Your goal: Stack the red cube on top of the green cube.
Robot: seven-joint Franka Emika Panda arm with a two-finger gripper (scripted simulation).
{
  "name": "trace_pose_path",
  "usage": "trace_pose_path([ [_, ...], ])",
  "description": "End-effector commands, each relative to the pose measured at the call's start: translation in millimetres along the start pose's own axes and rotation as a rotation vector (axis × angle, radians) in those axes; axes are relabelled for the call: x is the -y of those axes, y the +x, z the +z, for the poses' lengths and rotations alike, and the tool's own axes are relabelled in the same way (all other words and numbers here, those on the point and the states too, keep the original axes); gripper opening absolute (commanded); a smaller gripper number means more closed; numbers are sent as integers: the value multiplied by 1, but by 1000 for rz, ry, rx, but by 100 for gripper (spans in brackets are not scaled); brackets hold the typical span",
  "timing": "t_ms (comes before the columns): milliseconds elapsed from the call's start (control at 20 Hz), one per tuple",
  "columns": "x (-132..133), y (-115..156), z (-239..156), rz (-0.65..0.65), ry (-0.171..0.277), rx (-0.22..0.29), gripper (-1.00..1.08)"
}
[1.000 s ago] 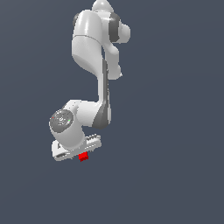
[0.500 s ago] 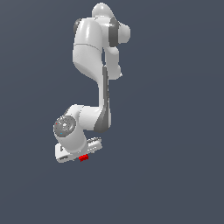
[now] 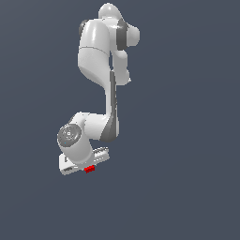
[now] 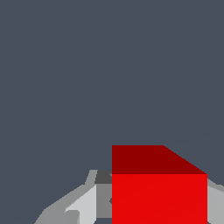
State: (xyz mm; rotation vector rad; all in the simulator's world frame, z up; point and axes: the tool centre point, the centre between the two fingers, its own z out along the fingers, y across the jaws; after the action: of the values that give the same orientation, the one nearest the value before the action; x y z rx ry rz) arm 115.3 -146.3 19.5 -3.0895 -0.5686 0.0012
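Note:
The red cube (image 3: 90, 168) peeks out from under my gripper (image 3: 86, 166) in the exterior view, low and left of centre. In the wrist view the red cube (image 4: 159, 192) looms large between the grey fingers (image 4: 85, 204). Both fingers lie against its sides, so the gripper (image 4: 159, 210) is shut on it. The green cube is out of view in both frames.
The white arm (image 3: 101, 51) reaches down from the top of the exterior view and hides the floor under it. The plain dark grey floor (image 3: 187, 140) surrounds everything.
The wrist has sunk over the red cube and covers more of it than one second ago. The cube has stayed at about the same spot.

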Motion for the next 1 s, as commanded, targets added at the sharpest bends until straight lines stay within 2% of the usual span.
trace_pose_path([
  [0, 0, 0, 0, 0, 0, 0, -100],
  [350, 0, -1, -15, 0, 0, 0, -100],
  [950, 1, -1, -92, 0, 0, -1, -100],
])
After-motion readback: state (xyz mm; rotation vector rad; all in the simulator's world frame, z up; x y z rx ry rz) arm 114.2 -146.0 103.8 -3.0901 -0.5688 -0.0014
